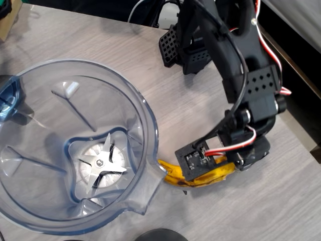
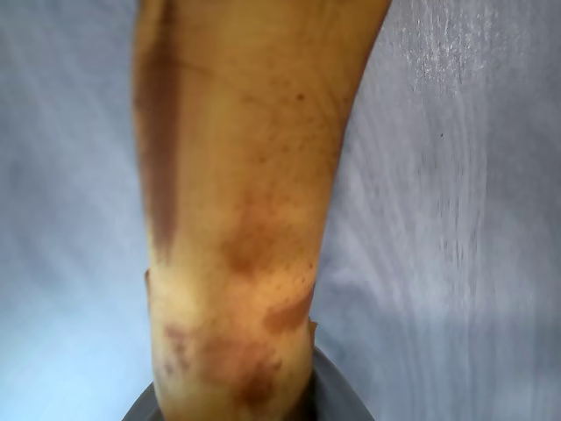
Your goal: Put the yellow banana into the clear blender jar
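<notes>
The pale wood-grain surface (image 1: 210, 120) carries everything, and the clear blender jar (image 1: 30, 90) is the biggest thing on it, standing upright at the left of the overhead view with its silver blade (image 1: 102, 162) at the bottom and its pour spout aimed toward the lower right. The black arm (image 1: 251, 65) comes in from the top of that view, runs down the right side and bends back leftward at the wrist, so the end effector (image 1: 200, 168) sits low over the surface just right of the jar. The yellow banana (image 1: 173, 176) lies under it, its long axis running roughly left to right with a slight upward tilt at the right end; its left end lies just beside the jar's spout, outside the jar. In the wrist view the banana (image 2: 245, 193) runs top to bottom, yellow with brown bruises. Whether the end effector grips the banana or stands apart from it cannot be told.
</notes>
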`<action>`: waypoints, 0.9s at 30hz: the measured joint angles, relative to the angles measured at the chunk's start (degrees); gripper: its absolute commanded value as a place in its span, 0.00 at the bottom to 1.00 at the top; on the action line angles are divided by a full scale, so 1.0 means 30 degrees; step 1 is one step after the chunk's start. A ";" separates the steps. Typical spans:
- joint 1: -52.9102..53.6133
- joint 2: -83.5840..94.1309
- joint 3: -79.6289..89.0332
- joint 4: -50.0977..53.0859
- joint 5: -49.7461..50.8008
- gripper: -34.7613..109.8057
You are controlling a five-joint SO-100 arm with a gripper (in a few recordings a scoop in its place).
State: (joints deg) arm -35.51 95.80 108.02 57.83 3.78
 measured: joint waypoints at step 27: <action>0.0293 1.7256 0.0088 -0.2344 0.0117 0.30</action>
State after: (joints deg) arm -34.63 147.57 108.28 50.80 4.13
